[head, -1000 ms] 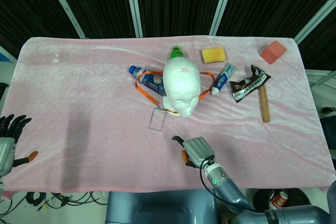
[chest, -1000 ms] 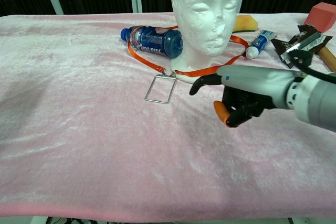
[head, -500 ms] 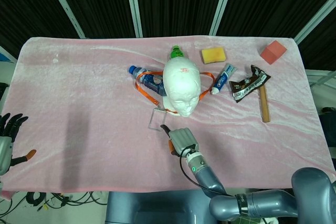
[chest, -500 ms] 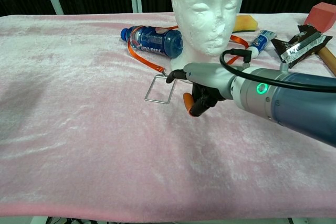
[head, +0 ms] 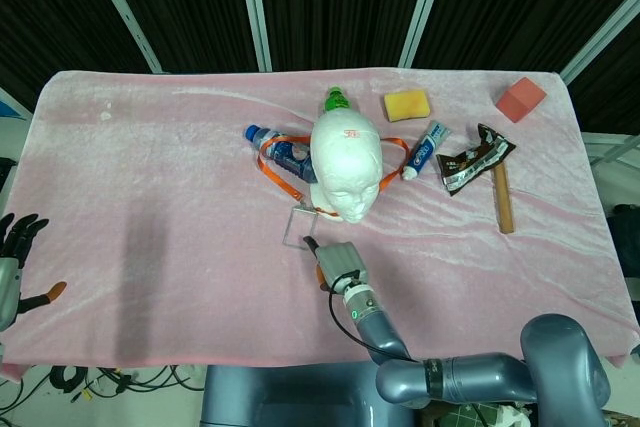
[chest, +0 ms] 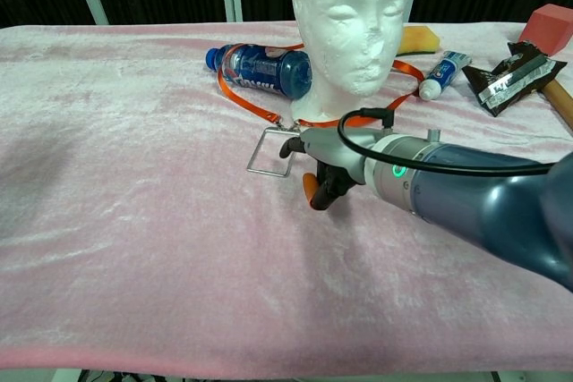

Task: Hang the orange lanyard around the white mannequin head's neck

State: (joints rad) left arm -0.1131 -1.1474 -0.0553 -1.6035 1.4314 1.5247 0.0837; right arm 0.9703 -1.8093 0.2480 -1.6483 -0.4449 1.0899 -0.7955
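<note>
The white mannequin head (head: 345,169) (chest: 351,24) stands upright mid-table. The orange lanyard (head: 272,169) (chest: 246,96) lies looped around the base of its neck, draped over a blue bottle on one side. Its clear badge holder (head: 299,227) (chest: 273,151) lies flat in front of the head. My right hand (head: 338,264) (chest: 327,172) hovers low just beside the badge holder, fingers curled under, one fingertip reaching to the holder's edge; it holds nothing. My left hand (head: 14,252) hangs off the table's left edge with its fingers spread.
A blue water bottle (head: 280,152) (chest: 260,67) lies left of the head. Behind and right are a green-capped bottle (head: 336,99), yellow sponge (head: 406,104), toothpaste tube (head: 425,147), snack packet (head: 470,160), hammer (head: 503,197) and red block (head: 520,98). Pink cloth (head: 150,167) covers the table.
My right hand has moved left and forward across the cloth, ending beside the badge holder. The left hand has slipped slightly lower. Lanyard and head have not moved.
</note>
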